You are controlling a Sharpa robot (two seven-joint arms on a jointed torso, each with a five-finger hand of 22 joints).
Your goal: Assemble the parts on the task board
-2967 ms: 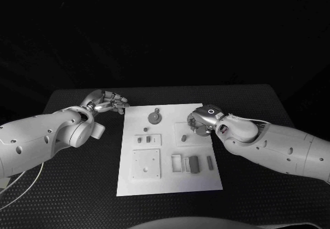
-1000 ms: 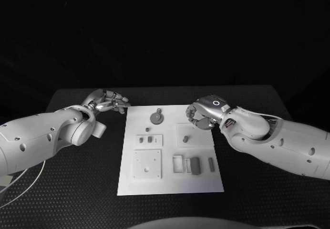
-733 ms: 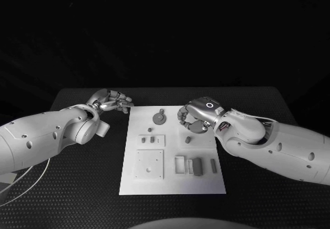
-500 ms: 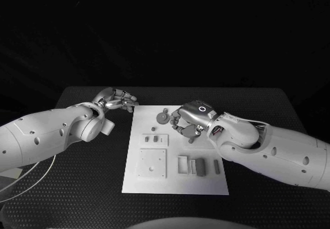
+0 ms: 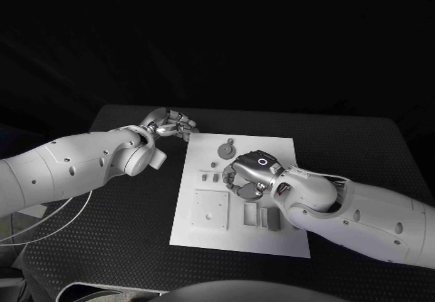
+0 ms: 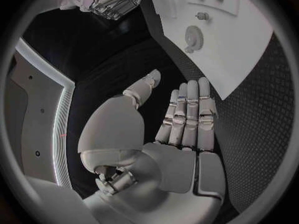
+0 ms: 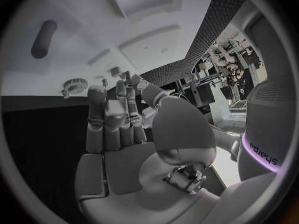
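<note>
My right hand (image 5: 246,176) hangs over the middle of the task board (image 5: 272,234), palm down, fingers curled loosely downward. In the right wrist view the fingers (image 7: 111,115) stand side by side, nearly straight, and the hand most likely holds a small part at its fingertips. Whether any fingertip touches the board surface I cannot tell from the head view.

My left hand (image 5: 170,122) sits over the black table (image 5: 109,214) just off the board's far left corner. Its fingers (image 6: 187,115) are extended and held together, thumb apart to the side, palm empty.

Outward from the right hand, parts on the board:
- A round gear-like part (image 5: 227,150) lies near the far edge, between the two hands. It also shows in the left wrist view (image 6: 192,36).
- Two small parts (image 5: 209,178) stand in a raised square block just beside the right hand.
- A larger square plate (image 5: 210,210) with small holes lies nearer the body, on the board's left side.
- A dark rectangular part (image 5: 273,218) lies beside a pale frame-like piece (image 5: 250,212), nearer the body than the right hand, close to my right forearm.

The board lies flat in the middle of the table.
</note>
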